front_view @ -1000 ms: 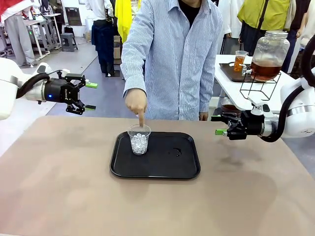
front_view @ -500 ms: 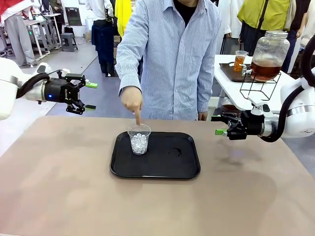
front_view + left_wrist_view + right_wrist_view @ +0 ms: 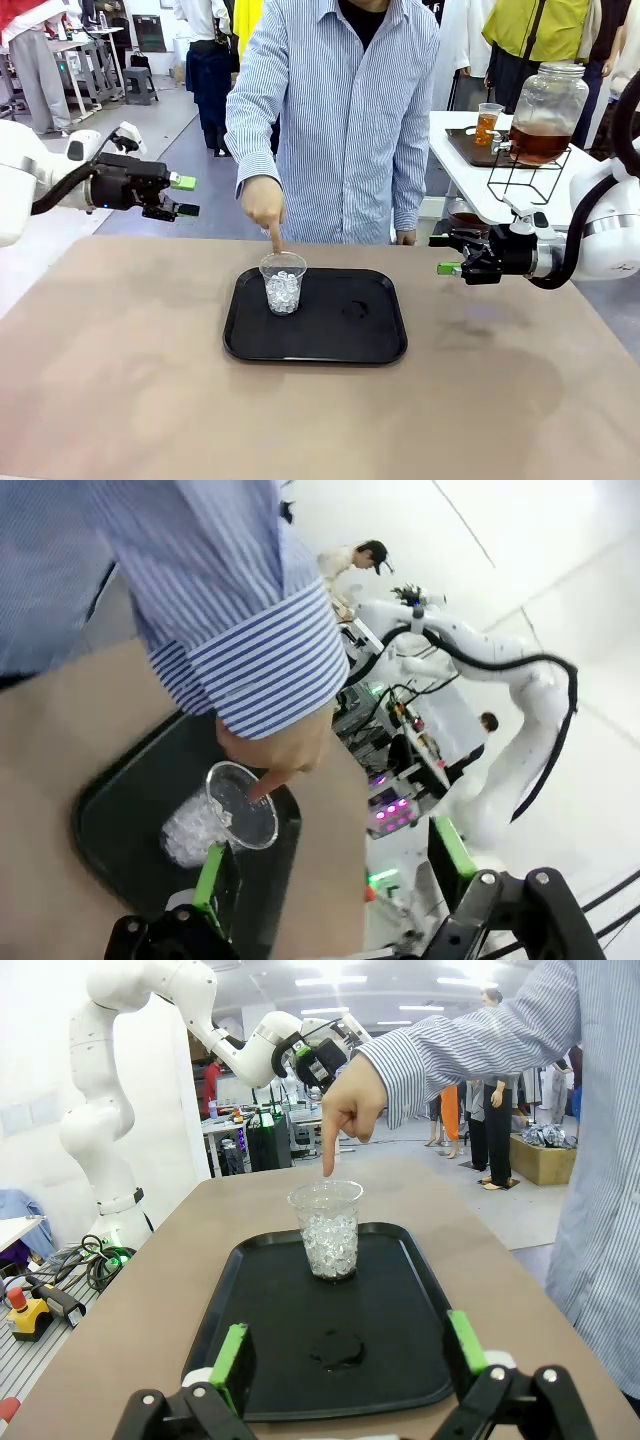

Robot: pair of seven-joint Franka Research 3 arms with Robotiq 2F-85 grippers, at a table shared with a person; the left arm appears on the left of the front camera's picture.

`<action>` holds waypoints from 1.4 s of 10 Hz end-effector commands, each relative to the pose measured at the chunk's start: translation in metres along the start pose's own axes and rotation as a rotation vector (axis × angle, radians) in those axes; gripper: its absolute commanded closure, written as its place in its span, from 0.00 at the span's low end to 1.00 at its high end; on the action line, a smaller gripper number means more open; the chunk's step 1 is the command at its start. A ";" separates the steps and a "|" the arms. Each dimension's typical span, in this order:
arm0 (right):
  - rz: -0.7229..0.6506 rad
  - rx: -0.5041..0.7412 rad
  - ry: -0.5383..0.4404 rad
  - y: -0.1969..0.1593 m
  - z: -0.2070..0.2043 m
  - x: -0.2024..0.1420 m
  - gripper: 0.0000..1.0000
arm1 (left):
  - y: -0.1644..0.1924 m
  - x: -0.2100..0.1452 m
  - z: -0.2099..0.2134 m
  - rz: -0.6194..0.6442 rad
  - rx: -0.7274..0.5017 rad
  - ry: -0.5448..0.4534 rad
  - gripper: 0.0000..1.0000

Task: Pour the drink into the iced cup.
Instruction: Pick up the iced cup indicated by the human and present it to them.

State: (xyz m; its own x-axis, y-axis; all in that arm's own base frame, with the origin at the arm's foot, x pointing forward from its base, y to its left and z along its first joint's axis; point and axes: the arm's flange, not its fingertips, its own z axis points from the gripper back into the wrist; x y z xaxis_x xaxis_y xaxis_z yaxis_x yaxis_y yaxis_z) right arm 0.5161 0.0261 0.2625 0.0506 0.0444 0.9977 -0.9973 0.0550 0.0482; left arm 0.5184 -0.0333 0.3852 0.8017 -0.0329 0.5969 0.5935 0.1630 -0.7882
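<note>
left end effector [image 3: 183,196] released, empty, at 10 o'clock of tray [image 3: 300,355] | right end effector [image 3: 443,254] released, empty, at 3 o'clock | risk: hitting person's hand [image 3: 262,200] pointing just above iced cup [image 3: 283,283], or tipping this light cup, by hasty reach | iced cup: clear plastic, about half ice, upright at 10 o'clock on tray | drink [image 3: 540,143]: amber, in jar, 2 o'clock, well apart

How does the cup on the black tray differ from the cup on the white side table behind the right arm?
The tray cup holds clear ice cubes; the side-table cup holds amber liquid. The person's finger points down at the tray cup's rim; the side-table cup stands beside a large glass jar, no hand near. Both are clear and upright.
</note>
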 end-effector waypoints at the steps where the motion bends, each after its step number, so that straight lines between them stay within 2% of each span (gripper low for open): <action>1: -0.002 0.001 0.001 -0.001 -0.001 0.003 0.00 | 0.010 -0.016 0.003 -0.128 -0.091 -0.013 0.00; 2: -0.002 0.001 0.001 -0.001 -0.001 0.003 0.00 | 0.012 -0.020 0.002 -0.175 -0.086 0.009 0.00; 4: -0.002 0.001 0.001 -0.001 -0.001 0.003 0.00 | 0.008 -0.012 -0.001 -0.140 -0.049 0.004 0.00; 8: -0.002 0.001 0.001 -0.001 -0.001 0.003 0.00 | 0.011 -0.015 -0.001 -0.158 -0.053 0.012 0.00; 10: -0.002 0.001 0.001 -0.001 -0.001 0.003 0.00 | 0.022 -0.020 -0.007 -0.439 -0.145 -0.019 0.00; 12: -0.002 0.001 0.001 -0.001 -0.001 0.003 0.00 | 0.034 -0.030 -0.010 -0.726 -0.089 0.004 0.00; 14: -0.002 0.001 0.001 -0.001 -0.001 0.003 0.00 | 0.046 -0.043 -0.015 -0.884 -0.019 -0.021 0.00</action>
State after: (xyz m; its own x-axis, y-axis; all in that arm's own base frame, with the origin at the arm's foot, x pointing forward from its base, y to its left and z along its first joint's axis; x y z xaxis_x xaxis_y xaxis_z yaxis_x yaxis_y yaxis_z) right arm 0.5161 0.0261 0.2625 0.0506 0.0444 0.9977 -0.9973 0.0550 0.0482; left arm 0.5167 -0.0345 0.3332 0.1219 -0.1191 0.9854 0.9923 0.0362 -0.1184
